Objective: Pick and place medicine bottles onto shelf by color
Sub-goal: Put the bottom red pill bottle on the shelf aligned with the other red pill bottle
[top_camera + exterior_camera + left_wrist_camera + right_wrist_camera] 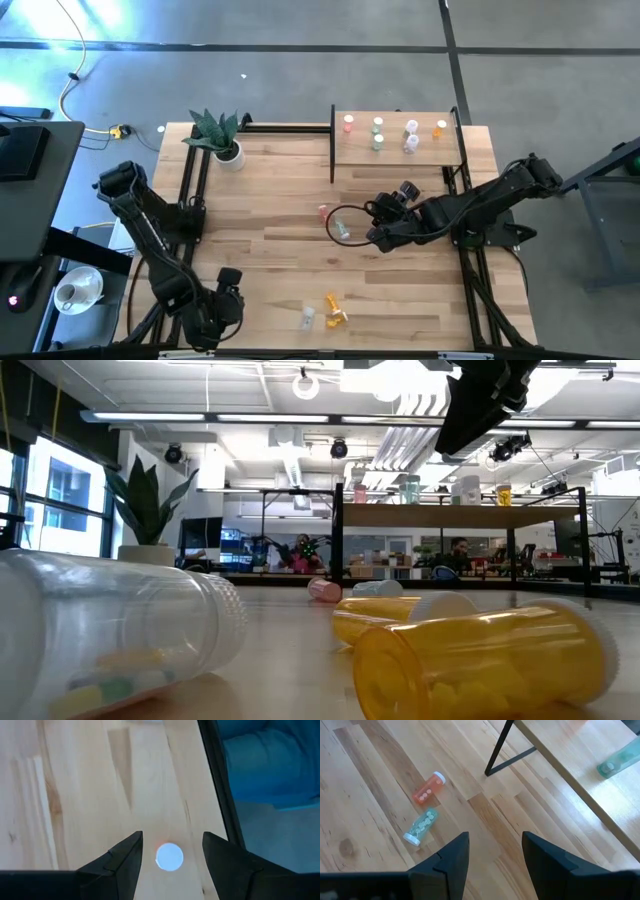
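Two medicine bottles lie on their sides mid-table: a red one (428, 788) (323, 212) and a green one (420, 826) (342, 230). My right gripper (495, 850) (372, 225) hangs open above the wood, just right of them. Near the front edge lie a clear bottle (307, 318) (110, 630) and two orange ones (335, 309) (480, 665). The shelf (395, 155) at the far right carries several upright bottles: red (348, 123), green (377, 133), white (410, 135), orange (440, 128). My left gripper (172, 855) (230, 285) is open over a white-capped bottle at the near left.
A potted plant (222, 138) stands at the table's far left. Black frame rails run along the table's left (188, 195) and right (465, 250) sides. The shelf's black leg (500, 747) stands just beyond the red and green bottles. A round white bottle cap shows between my left fingers.
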Controlling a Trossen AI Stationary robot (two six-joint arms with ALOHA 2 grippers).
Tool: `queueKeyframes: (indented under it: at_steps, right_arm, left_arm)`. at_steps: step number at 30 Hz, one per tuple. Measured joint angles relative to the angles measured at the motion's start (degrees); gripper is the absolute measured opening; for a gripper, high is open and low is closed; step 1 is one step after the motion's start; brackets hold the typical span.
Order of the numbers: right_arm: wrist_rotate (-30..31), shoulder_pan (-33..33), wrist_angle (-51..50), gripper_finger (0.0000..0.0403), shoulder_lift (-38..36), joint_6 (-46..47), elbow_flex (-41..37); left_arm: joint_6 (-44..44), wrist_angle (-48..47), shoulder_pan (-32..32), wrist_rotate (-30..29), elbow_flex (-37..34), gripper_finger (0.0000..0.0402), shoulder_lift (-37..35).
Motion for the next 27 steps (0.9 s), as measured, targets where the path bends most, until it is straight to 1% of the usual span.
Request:
queueKeyframes:
  at_steps: [10, 27]
  right_arm:
    - [0.0, 0.0, 0.0, 0.0172, 0.0, 0.0, 0.0]
    - [-0.1, 0.0, 0.0, 0.0172, 0.0, 0.0, 0.0]
  left_arm:
    - [-7.0, -0.1, -1.8, 0.3, 0.0, 0.0195, 3.8]
    - [-10.1, -0.1, -1.6, 1.0, 0.0, 0.0195, 8.2]
